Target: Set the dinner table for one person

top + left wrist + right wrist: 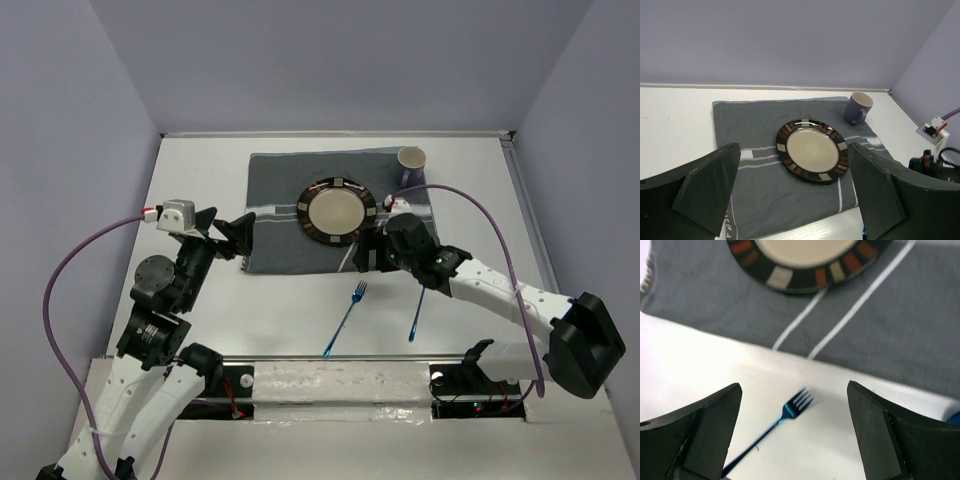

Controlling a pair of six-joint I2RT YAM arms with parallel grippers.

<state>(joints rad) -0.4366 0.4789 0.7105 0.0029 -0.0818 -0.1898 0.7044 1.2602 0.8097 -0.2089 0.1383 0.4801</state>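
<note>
Dinner table [200,330] white and flat across the whole view, grey striped placemat [280,200] toward its far edge, dark-rimmed plate [336,211] at the mat's middle, purple mug [411,160] on the mat's far right corner. Blue fork [346,318] on bare tabletop between mat and the table's near edge, tines toward the mat, second blue utensil [416,315] just right of it, partly under the right arm [490,285]. Left gripper [243,240] at the mat's near left corner, fingers apart and empty; right gripper [794,386] over the mat's near edge beside the plate, fingers likewise spread, holding nothing.
</note>
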